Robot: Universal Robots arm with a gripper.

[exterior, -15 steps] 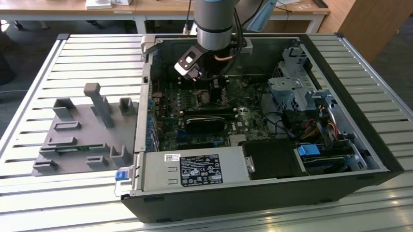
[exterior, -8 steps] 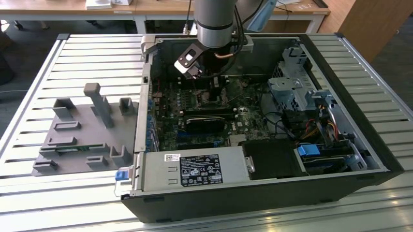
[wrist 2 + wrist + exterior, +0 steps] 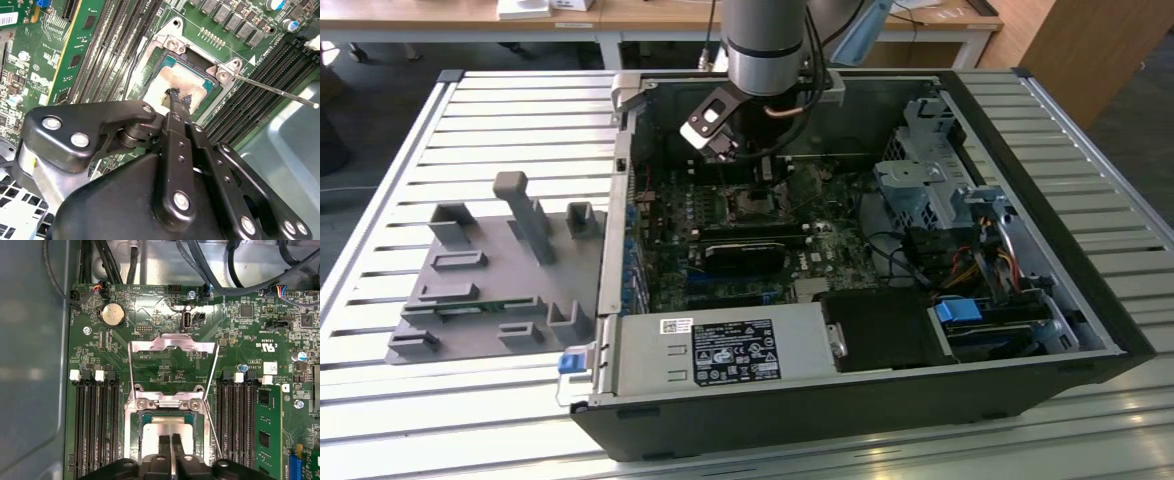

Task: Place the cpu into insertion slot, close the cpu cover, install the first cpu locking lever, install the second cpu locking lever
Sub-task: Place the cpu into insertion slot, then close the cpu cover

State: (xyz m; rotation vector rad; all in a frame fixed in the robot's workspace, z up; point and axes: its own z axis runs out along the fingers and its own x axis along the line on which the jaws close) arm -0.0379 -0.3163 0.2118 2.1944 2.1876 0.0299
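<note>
The hand (image 3: 171, 444) is nearly shut, fingertips slightly apart with nothing between them, their tips on or just above the cpu (image 3: 162, 429). The cpu lies flat in the socket (image 3: 175, 44), in the upper middle of the exterior view. The cover (image 3: 172, 342) stands swung open beyond it, and a lever (image 3: 275, 90) juts free beside the socket. My worry: if the cpu sits slightly askew, pressure from the tips could bend socket pins, and a sideways drag could shift it or snag the lever
</note>
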